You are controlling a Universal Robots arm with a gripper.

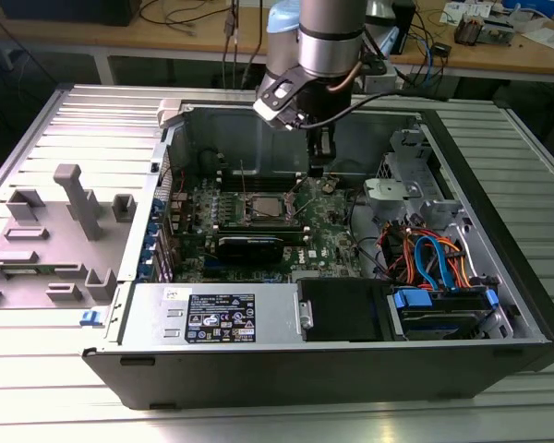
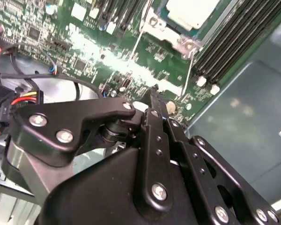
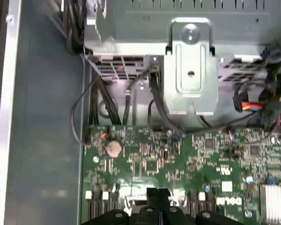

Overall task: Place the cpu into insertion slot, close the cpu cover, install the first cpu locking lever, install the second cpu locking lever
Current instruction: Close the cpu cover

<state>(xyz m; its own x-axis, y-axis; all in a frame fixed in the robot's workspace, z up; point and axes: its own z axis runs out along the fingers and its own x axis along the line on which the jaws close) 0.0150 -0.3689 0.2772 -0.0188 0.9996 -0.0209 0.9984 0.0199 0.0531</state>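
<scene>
Inside one open computer case (image 1: 351, 374) lies one cpu (image 1: 262, 207) (one gripper (image 1: 319, 168) nearby, closed together).

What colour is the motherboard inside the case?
The motherboard is green. The first wrist view shows it best.

A: What stands on the slatted metal table (image 1: 258, 420)?
B: An open computer case (image 1: 286, 374). A green motherboard (image 1: 331, 242) lies inside, with a long black card (image 1: 249, 247) across its near part.
A: And towards the exterior view's right?
B: Orange and blue cables (image 1: 431, 258). On the exterior view's left, outside the case, there is a grey moulded fixture (image 1: 74, 208).
A: In the first wrist view?
B: A coin battery (image 3: 114, 148) on the board, and a silver bracket (image 3: 191, 70).
</scene>
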